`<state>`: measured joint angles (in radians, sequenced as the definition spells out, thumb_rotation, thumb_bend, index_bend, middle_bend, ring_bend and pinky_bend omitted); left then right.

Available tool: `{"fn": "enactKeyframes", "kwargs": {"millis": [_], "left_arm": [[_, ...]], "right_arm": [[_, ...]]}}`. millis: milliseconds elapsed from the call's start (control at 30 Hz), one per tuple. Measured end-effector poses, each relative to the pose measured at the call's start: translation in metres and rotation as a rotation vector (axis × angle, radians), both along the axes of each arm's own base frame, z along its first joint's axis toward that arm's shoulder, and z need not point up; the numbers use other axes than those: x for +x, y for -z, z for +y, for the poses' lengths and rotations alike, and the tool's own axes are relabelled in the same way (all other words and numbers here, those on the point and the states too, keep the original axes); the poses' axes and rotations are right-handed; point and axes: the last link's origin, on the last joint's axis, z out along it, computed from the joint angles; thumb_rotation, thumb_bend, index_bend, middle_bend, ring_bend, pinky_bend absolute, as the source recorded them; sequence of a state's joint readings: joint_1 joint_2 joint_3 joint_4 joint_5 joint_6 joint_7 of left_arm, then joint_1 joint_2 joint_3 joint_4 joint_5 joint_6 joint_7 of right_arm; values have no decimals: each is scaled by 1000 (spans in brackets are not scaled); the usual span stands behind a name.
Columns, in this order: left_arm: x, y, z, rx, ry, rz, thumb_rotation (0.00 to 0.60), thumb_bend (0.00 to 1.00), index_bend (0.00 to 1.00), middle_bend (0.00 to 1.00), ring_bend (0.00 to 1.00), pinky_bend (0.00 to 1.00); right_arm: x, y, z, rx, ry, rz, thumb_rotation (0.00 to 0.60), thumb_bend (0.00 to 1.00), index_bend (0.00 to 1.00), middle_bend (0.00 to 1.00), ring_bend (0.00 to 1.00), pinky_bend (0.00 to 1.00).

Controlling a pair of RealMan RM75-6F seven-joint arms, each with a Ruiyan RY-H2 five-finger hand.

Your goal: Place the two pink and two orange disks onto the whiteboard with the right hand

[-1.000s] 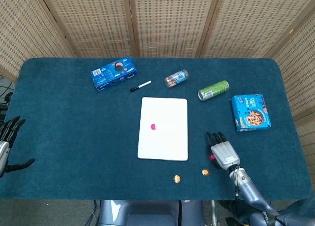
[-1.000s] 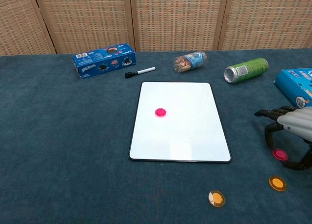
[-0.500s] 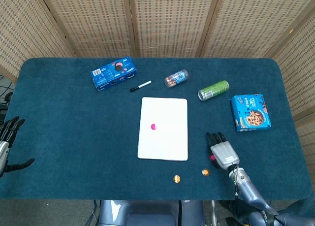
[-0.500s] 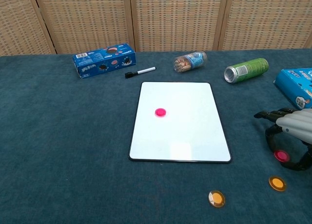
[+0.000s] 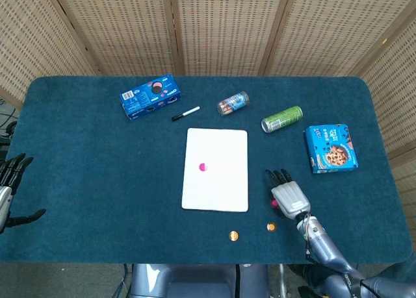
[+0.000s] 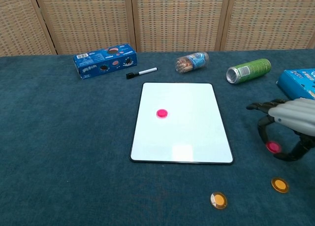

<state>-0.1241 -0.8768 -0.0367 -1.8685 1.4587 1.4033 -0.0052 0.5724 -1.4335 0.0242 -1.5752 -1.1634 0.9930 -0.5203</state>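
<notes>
Your right hand [image 6: 288, 122], right of frame, pinches second pink disk [image 6: 272, 147] between curled fingertips, other fingers spread; disk looks just clear of cloth.

Left hand [image 5: 8, 181], far left edge, spread wide, holding nothing.

Risk: pinch looks shallow; fast swing toward whiteboard [image 6: 197, 137] could drop disk short onto cloth.

First pink disk [image 6: 162, 113] already on board. Two orange disks [image 6: 218, 200] wait lower right.

Disk round, no long axis; whiteboard long axis runs toward frame top.

Right hand [image 6: 288, 121] shifted left toward the whiteboard [image 6: 181, 122], second pink disk [image 6: 272, 147] carried along with it and lifted off the counter [image 6: 64, 137], now pinched beneath the curled fingers [image 6: 261, 130], nearer the whiteboard's right edge than a second ago
</notes>
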Motion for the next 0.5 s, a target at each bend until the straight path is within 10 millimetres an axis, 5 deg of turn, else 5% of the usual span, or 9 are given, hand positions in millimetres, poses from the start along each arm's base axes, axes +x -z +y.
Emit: {"fn": "enactKeyframes", "kwargs": {"millis": [233,433,500], "left_arm": [[-1,0,2,1,-11,-4,600,0,0,0,0,0],[-2,2,5,-11,-23,-1,600,0,0,0,0,0],[-4,2,7,-12,-32,0,600,0,0,0,0,0]], "right_arm": [[61,2,-38,-25,-47,-38,600,363,525,0,0,0],[117,25,-69,-37,-81,-60,600,362,519,0,0,0],[126,30,-77,-46,-73,-56,600,327,400,0,0,0]]}}
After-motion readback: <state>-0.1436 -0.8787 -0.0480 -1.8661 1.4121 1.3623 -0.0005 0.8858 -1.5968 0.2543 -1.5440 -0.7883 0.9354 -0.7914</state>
